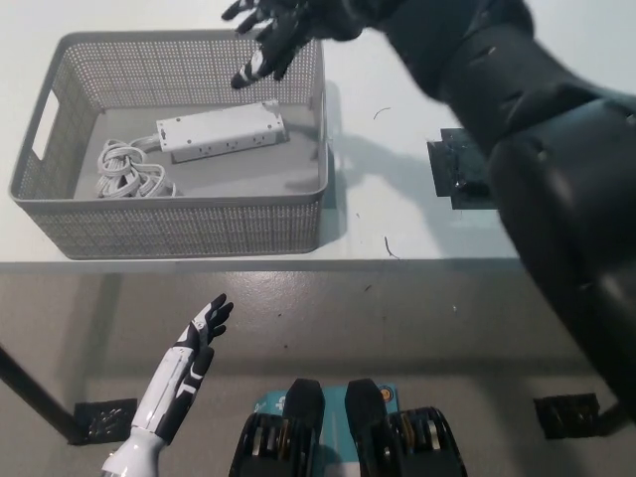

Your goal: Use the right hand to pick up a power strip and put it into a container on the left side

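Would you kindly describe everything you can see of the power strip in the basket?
The power strip is a white, oblong plastic block with a row of sockets along its front long side. It lies flat on the floor of the grey mesh basket, angled slightly, toward the back right. Its white cord leaves the left end and lies bundled in loops in the basket's front left. Nothing holds it: the black right hand is above the basket's far rim, open and clear of it.

White table (417, 214) with a straight front edge, grey floor (397, 338) below, dark mat (459, 169) on the tabletop
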